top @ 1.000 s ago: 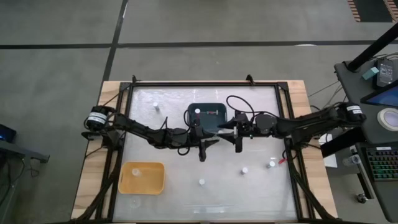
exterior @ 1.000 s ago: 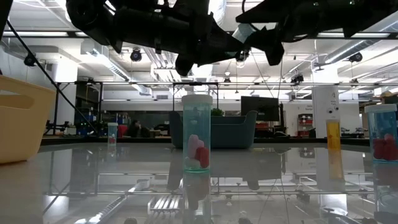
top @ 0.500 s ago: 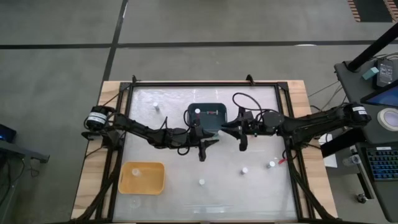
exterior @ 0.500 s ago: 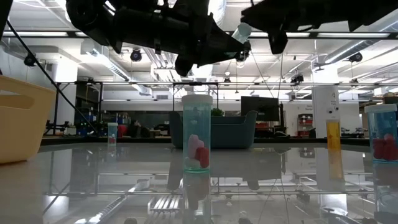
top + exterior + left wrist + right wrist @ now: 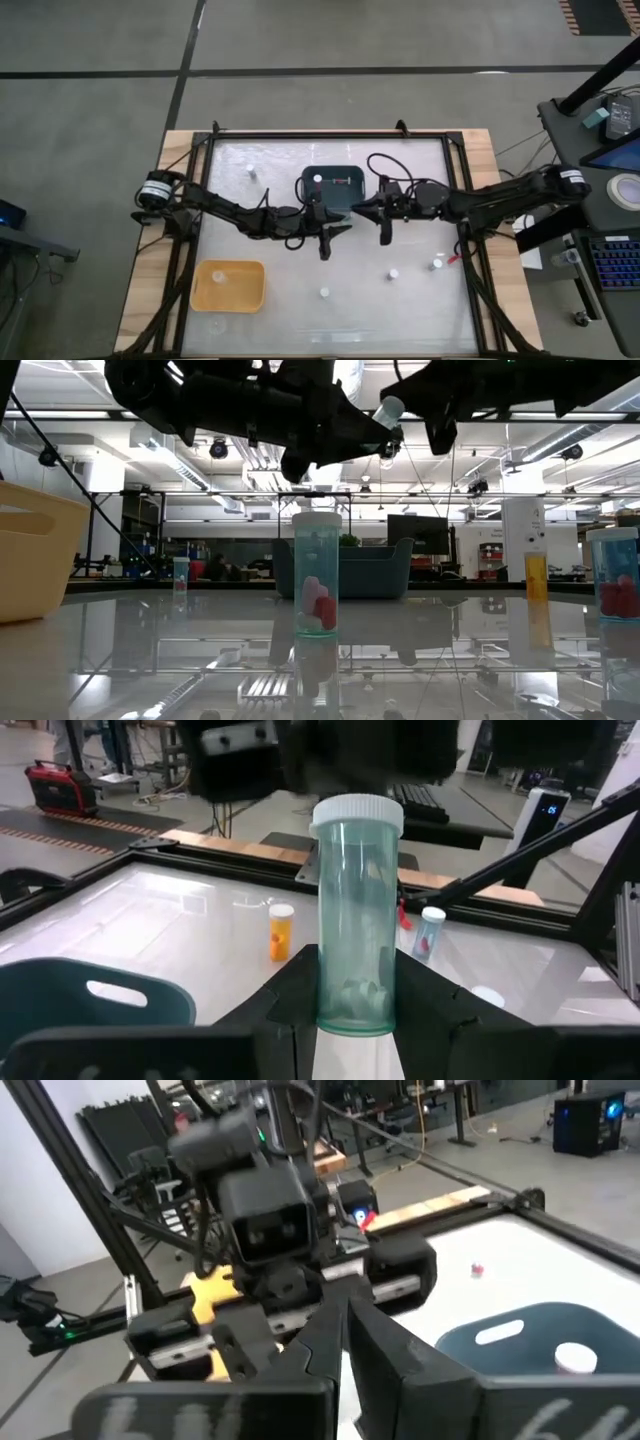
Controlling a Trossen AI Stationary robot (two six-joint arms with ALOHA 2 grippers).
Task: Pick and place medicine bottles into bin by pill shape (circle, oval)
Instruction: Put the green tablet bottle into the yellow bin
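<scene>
My left gripper (image 5: 338,222) hovers over the table's middle, shut on a clear teal medicine bottle (image 5: 356,915) with a white cap (image 5: 388,408). My right gripper (image 5: 374,210) hangs just to the right of it, facing it, shut and empty (image 5: 340,1330). A dark teal bin (image 5: 333,188) at the far middle holds a white-capped bottle (image 5: 318,179). A yellow bin (image 5: 230,285) sits near left. Other bottles stand on the table (image 5: 393,272), (image 5: 437,263), (image 5: 324,293). My left gripper pinches the bottle's lower body (image 5: 352,1005), near its bottom end, between its two fingers (image 5: 285,1000). The fingers come about level from the table's left and lie along the bottle. The bottle is lifted clear, its capped end pointing away from the gripper toward my right gripper.
One more bottle stands at the far left (image 5: 250,170). An orange bottle (image 5: 281,932) and a small one with red pills (image 5: 430,932) stand beyond the held bottle. A black frame (image 5: 330,135) rims the glossy table top. Free room lies in the near middle.
My right gripper has shut with nothing between its fingers. It drew a little toward the table's right edge, then came back toward the held bottle.
</scene>
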